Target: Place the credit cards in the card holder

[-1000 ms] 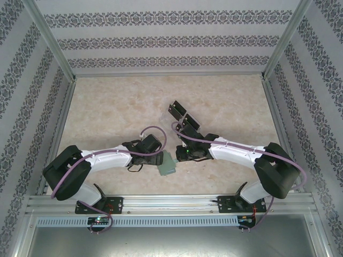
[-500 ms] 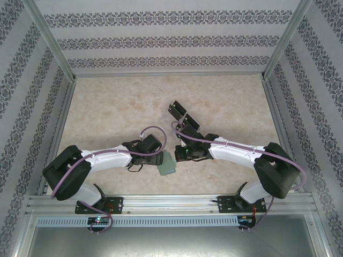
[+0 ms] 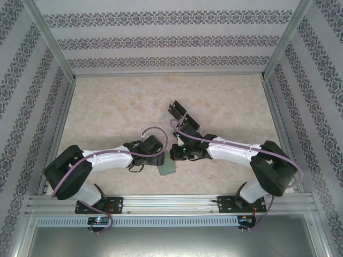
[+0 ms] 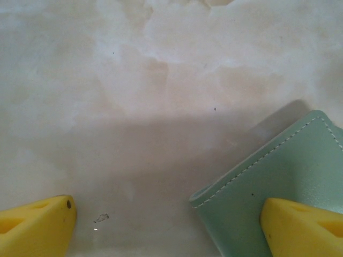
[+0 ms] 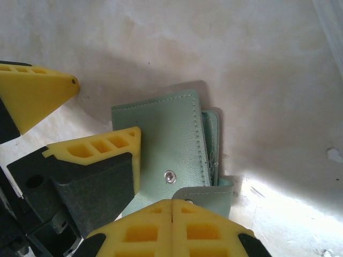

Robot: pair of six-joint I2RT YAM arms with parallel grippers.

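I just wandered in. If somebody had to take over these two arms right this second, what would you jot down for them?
Left gripper: fingers open, one resting on the card holder, the other over the bare table.
Right gripper: fingers shut, tips at the holder's snap tab; I cannot tell whether they pinch it.
Holder: flat on the table between the two arms, snap undone.
Credit cards: farther back on the table, beyond the right gripper.
Done: nothing visible; no card seen in the holder.
Left: probably open the holder, fetch each card and slide it in.
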